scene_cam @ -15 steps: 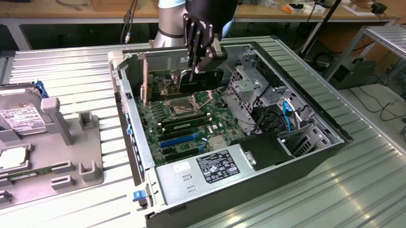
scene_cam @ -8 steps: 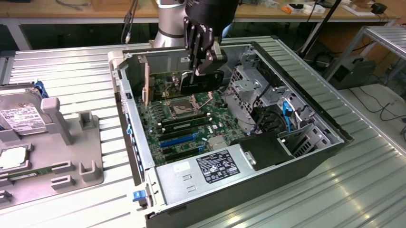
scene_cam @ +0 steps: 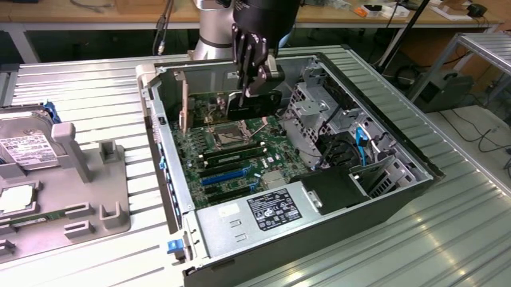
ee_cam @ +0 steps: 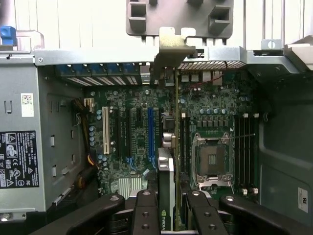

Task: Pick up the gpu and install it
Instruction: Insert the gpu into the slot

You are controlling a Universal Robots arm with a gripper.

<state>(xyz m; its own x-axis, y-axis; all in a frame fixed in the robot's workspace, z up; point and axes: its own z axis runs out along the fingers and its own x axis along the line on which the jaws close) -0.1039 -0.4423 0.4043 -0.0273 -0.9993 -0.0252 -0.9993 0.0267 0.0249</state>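
I am looking over a ribbed metal table [scene_cam: 447, 239] that is carrying an open computer case [scene_cam: 319, 239]. At the case's nearest end, a silver power supply [scene_cam: 255, 212] is lying with its label facing up. Further inside the case, the green motherboard [scene_cam: 276, 156] is lying flat, and its bare processor socket [scene_cam: 227, 136] is showing. Blue cables [scene_cam: 363, 146] are hanging in the case's drive bay, on the exterior view's right.

Deeper in the case, the gripper [scene_cam: 255, 84] is hanging down from above with its jaws clamping the gpu [scene_cam: 254, 103]. The gpu is standing on edge over the motherboard, just beside the socket, toward the power supply. In the wrist view the fingers [ee_cam: 144, 215] are pressing on both faces of the card, and its silver bracket [ee_cam: 173, 49] is sitting against the case's rear wall. I cannot tell whether the gpu's lower edge is touching a slot.

Beside the case, on the exterior view's left, a grey tray [scene_cam: 92, 179] is resting on the table. It is holding a hard drive [scene_cam: 24, 149] and a thin green memory stick [scene_cam: 36, 219].

Beyond the case, the arm's pale column [scene_cam: 214, 30] is rising. Behind that, a wooden workbench [scene_cam: 64, 15] is running across the room. A metal rack [scene_cam: 479, 48] is standing past the case on the exterior view's right, with cables trailing over the floor [scene_cam: 479, 128].
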